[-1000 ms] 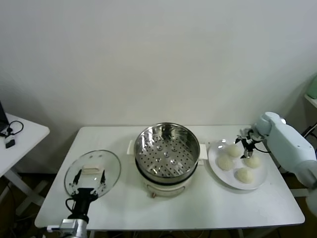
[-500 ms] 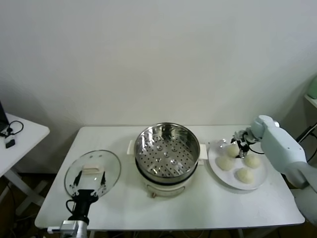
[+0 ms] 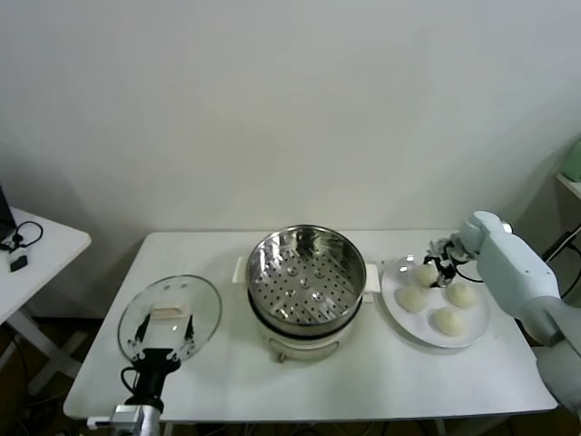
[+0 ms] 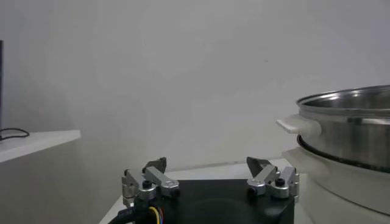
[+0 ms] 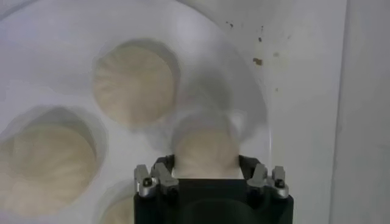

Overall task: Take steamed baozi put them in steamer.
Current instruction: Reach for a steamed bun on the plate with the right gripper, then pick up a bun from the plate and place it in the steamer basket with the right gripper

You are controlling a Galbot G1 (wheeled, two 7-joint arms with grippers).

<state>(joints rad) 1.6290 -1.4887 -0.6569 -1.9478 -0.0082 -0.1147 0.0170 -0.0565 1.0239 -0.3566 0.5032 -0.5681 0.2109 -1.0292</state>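
Four baozi on the plate; right gripper fingers bracket the rear bun, one each side, closing on it. Bun is round, no axis. Steamer sits off to the fingers' left, empty. Left gripper parked by the glass lid, fingers apart.

Four cream-white baozi with faint radial pleat lines sit on a plain white plate at the right of the head view. In the frame's centre, the steamer is shiny silver steel, its floor dotted with rows of small round holes, above a cream-white pot body. The glass lid at lower left is clear with a pale cream handle. The surface is white. The right end effector is black with silver fittings; the left end effector is black too.
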